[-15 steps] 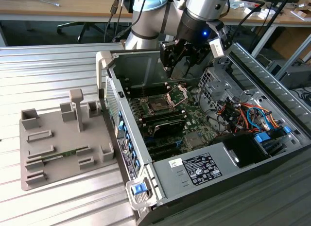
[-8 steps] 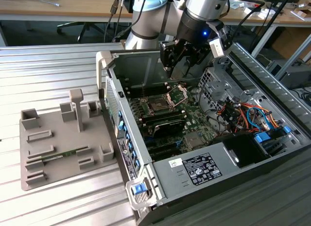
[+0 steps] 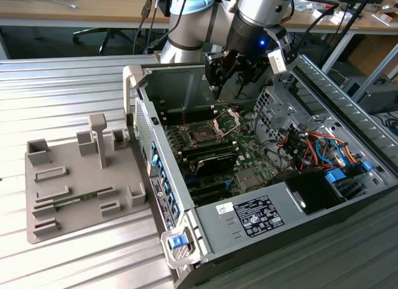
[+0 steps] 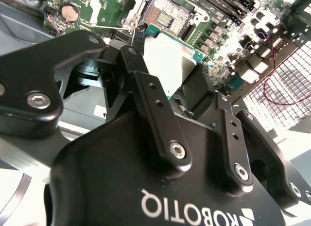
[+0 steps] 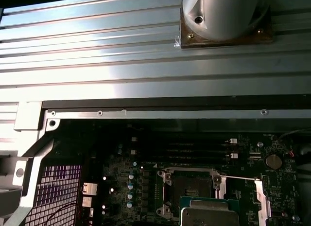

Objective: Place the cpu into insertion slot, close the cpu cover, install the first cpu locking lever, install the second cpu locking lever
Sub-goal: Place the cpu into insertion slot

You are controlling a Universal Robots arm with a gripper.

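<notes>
Exterior view shows an open computer case [image 3: 155, 183] lying on its side on a shiny metal table [image 3: 62, 90] with long ridges. On that table, next to the case on the exterior view's left, sits a flat grey tray [image 3: 68, 196] with little blocks and posts sticking up. Behind the case runs a long wooden desk [image 3: 74, 12], with wires on it and the legs of a chair [image 3: 99, 35] under it. The floor back there looks dark. The robot arm [image 3: 199, 22] leans over the case from behind, and its black gripper [image 3: 231, 84] hangs above the green board [image 3: 249, 152] inside the case. In the second wrist view the gripper [image 4: 165, 70] has its jaws pulled in on the cpu [image 4: 170, 60], one finger [image 4: 146, 90] on each side of it. The cpu is up in the air inside the case, just above the insertion slot [image 4: 167, 14] and not in it. In the first wrist view the cpu [image 5: 209, 214] hangs close to the dark slot [image 5: 189, 182]. The cpu cover [image 3: 227, 120] stands tipped up, open, inside the case beside the slot.
</notes>
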